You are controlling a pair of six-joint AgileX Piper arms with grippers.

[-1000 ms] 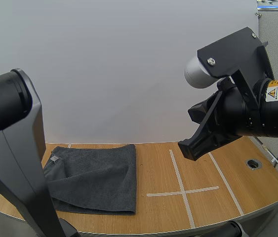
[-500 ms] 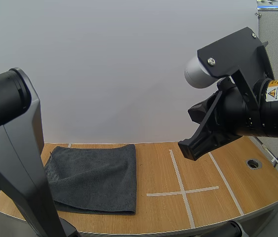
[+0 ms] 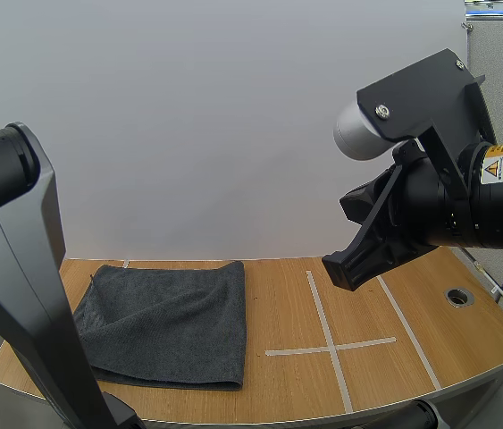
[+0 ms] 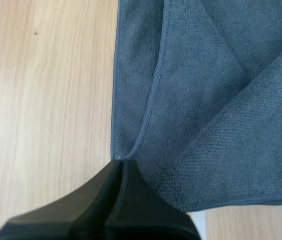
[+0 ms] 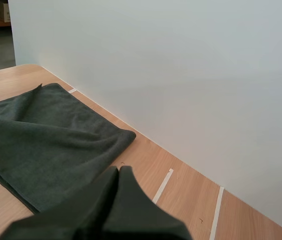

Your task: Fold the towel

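Left fingers (image 4: 142, 202) press together, seemingly nipping the towel (image 4: 221, 100) at its hem; right fingers (image 5: 130, 202), closed empty, hang apart.

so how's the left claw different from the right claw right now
The left claw is down at the towel, its tip at the edge where two seams converge, apparently pinching the cloth. The right claw hangs clear above the table, touching nothing. The left claw points straight down at the towel, while the right claw looks across it at a slant. Both have their fingers closed into one dark wedge.
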